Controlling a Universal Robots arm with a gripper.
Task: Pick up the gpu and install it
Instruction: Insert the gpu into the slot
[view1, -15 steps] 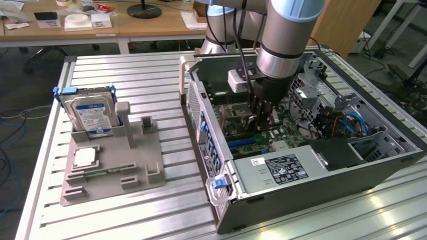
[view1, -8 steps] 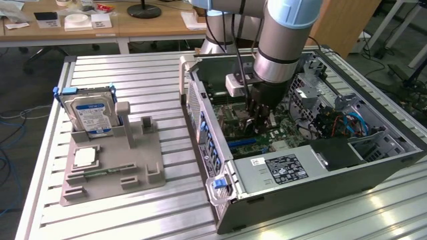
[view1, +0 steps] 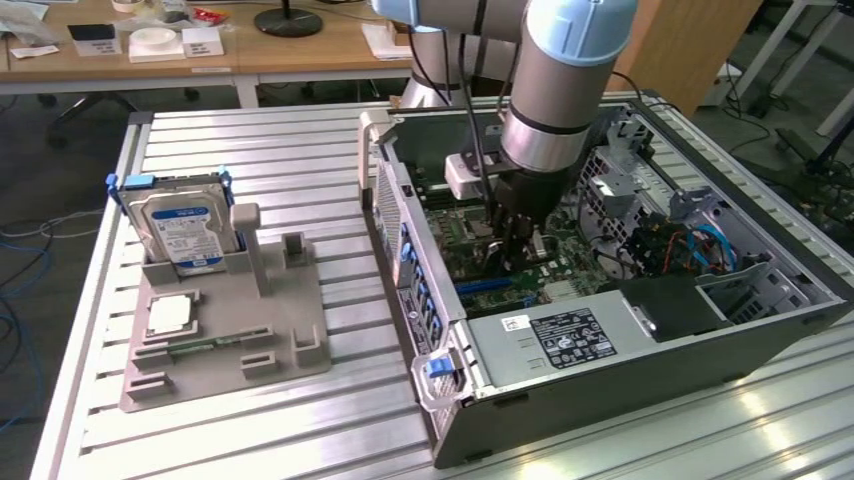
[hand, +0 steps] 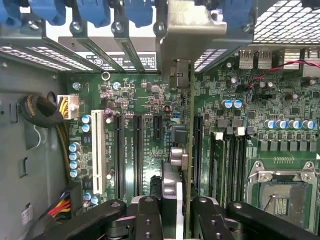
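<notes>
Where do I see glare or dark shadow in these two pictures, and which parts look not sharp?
Exterior view: window light glares on the ribbed table; the computer case interior is shadowed. Wrist view: light burns out the case's rear slots; the gripper and the gpu it holds edge-on look soft.

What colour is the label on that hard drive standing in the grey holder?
Blue and white, on the silver hard drive; it shows best in the exterior view.

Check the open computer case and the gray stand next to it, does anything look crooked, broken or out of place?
Nothing stands out. The gripper is shut on the gpu, held edge-on and straight over the motherboard slots inside the computer case. The hard drive stands upright in the gray stand on the table. No damage or loose parts show.
</notes>
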